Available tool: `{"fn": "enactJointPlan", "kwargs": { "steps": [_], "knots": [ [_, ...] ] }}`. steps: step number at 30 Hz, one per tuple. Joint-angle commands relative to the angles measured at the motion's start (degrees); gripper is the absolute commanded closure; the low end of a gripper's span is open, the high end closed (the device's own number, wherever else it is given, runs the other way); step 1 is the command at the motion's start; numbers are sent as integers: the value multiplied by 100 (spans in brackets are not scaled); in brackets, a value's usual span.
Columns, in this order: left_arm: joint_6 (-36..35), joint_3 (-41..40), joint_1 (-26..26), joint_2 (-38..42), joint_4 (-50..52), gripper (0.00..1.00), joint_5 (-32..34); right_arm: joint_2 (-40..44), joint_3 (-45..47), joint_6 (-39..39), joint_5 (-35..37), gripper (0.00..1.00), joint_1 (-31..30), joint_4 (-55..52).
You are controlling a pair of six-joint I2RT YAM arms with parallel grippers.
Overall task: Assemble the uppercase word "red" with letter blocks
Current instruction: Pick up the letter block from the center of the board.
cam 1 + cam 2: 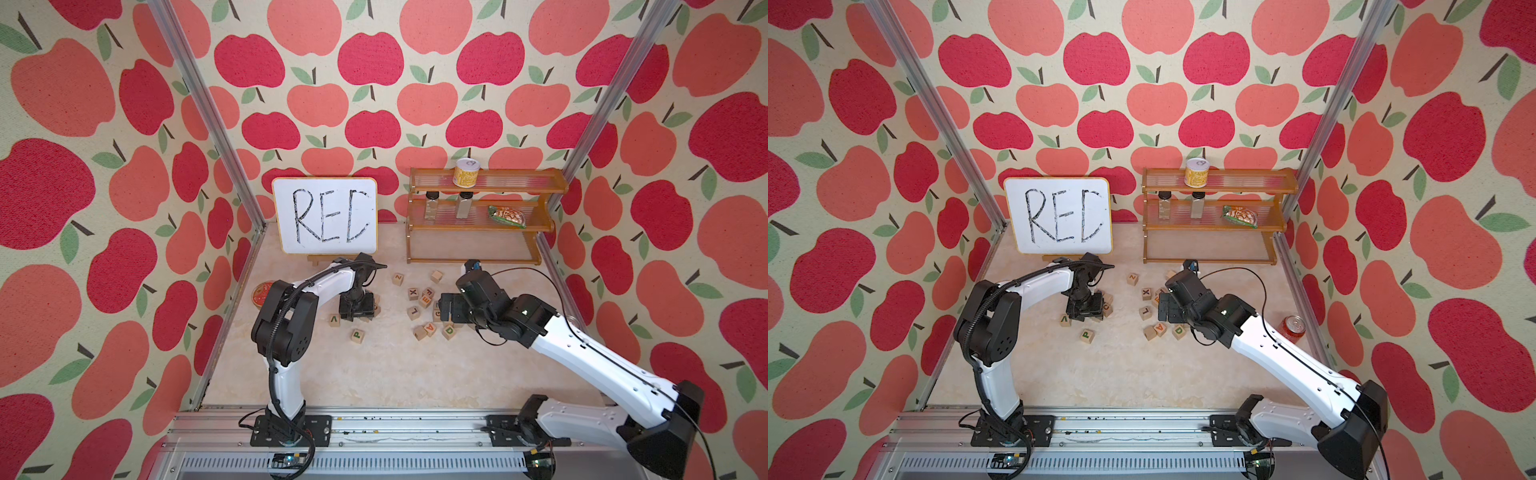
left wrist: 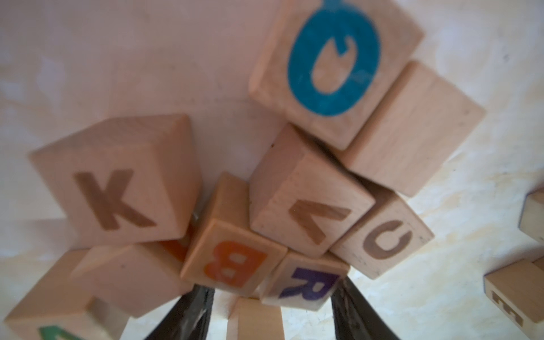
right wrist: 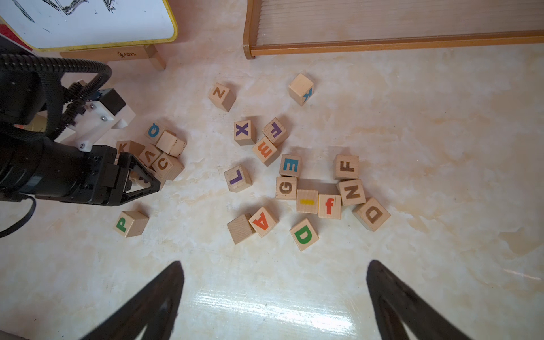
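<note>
Plainly, the whiteboard (image 1: 325,216) bore black hand-drawn marker capitals: R, E and a third letter whose curved stroke was half rubbed out. We saw the left gripper (image 2: 270,294) low over a tight heap of pale wooden cubes. Its black jaws were parted and apparently holding nothing, though that close view was blurred. The purple R block (image 2: 306,284) lay between their tips, touching a cube printed with an orange B (image 2: 235,265). A blue Q (image 2: 332,59) and a burnt-brown K (image 2: 112,200) sat in the same heap.

The right gripper (image 3: 275,294) hung spread wide and empty above a second scatter. There the teal E block (image 3: 290,165) lay on the glossy, marbled cream table (image 3: 441,132), just beside a brown G (image 3: 286,187). The green D block (image 3: 304,234) stood alone at the scatter's edge, near an orange A (image 3: 263,221). An orange-red E (image 3: 265,150) and a brown D (image 3: 372,214) lay among them — all square-edged cubes with smooth, fine grain.
</note>
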State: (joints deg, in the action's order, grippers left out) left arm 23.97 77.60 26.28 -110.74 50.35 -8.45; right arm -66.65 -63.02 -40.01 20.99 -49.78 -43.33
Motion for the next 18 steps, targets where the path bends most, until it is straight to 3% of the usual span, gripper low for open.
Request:
{"fn": "enactJointPlan", "kwargs": {
  "steps": [1,18],
  "knots": [
    [-251,224,-44,-227,-59,39,36,-39,42,-21,184,1,-27,-23],
    [-451,451,276,-501,-64,50,115,-15,103,18,237,1,-7,-104]
  ]
}}
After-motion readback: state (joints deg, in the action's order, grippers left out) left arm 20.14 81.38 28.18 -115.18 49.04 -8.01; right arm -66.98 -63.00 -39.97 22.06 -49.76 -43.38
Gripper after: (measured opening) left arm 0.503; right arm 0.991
